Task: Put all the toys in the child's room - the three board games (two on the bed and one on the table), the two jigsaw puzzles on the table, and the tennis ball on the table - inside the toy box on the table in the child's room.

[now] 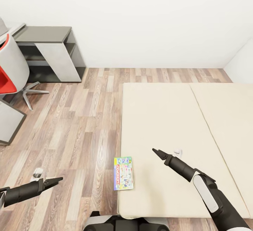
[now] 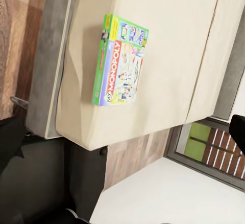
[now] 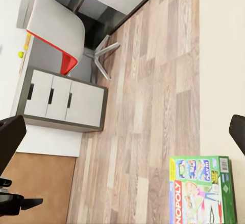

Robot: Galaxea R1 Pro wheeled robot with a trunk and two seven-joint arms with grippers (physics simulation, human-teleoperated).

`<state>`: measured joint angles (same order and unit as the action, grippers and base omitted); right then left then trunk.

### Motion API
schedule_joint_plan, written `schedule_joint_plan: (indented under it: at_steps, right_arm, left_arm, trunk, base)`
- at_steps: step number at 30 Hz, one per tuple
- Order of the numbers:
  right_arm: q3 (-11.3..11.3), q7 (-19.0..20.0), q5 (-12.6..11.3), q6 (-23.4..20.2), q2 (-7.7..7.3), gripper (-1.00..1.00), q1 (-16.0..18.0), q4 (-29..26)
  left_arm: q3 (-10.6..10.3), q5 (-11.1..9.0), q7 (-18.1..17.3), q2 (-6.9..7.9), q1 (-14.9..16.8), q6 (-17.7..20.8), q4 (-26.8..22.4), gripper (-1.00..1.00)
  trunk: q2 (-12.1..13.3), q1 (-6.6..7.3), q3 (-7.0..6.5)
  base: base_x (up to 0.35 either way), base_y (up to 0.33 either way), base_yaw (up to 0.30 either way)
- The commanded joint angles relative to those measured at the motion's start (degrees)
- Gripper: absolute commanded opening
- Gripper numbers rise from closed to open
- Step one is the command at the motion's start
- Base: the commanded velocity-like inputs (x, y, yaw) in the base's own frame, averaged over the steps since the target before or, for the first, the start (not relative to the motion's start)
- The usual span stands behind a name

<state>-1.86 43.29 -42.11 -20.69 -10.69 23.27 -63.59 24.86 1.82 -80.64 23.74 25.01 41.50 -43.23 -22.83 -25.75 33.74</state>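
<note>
A green-edged Monopoly board game [image 1: 123,173] lies flat on the beige bed [image 1: 168,118], near its front left corner. It also appears in the left wrist view [image 2: 120,60] and the right wrist view [image 3: 201,189]. My right gripper [image 1: 156,152] hovers open over the mattress, a little to the right of the game and beyond it. Open too, my left gripper [image 1: 58,180] hangs over the wood floor to the left of the bed. A tiny yellow-green tennis ball [image 3: 20,54] rests on the white table [image 3: 56,98] with drawers. The toy box is partly in view on the white table, and the jigsaw puzzles are out of view.
A red and grey swivel chair [image 1: 10,69] stands at the left by the table's grey end panel [image 1: 8,122]. A low dark-grey-topped cabinet [image 1: 45,34] sits against the back wall. Wood floor [image 1: 80,118] lies open between chair and bed.
</note>
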Motion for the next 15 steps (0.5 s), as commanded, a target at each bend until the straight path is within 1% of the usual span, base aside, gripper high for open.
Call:
schedule_joint_plan:
  at_steps: [1, 15]
  right_arm:
    - [-0.08, -0.03, -0.60, -0.49, -0.04, 1.00, 0.02, -0.03]
    - [-0.08, -0.05, -0.58, -0.49, -0.03, 1.00, 0.02, -0.04]
  left_arm:
    - [0.10, 0.20, -0.34, -0.01, 0.04, 0.60, -0.01, 1.00]
    - [0.12, 0.20, -0.39, 0.07, 0.04, 0.52, -0.01, 1.00]
  trunk:
    - [-0.09, -0.03, 0.07]
    - [-0.09, -0.03, 0.07]
  base:
    - [0.000, 0.133, -0.004]
    - [0.000, 0.173, -0.001]
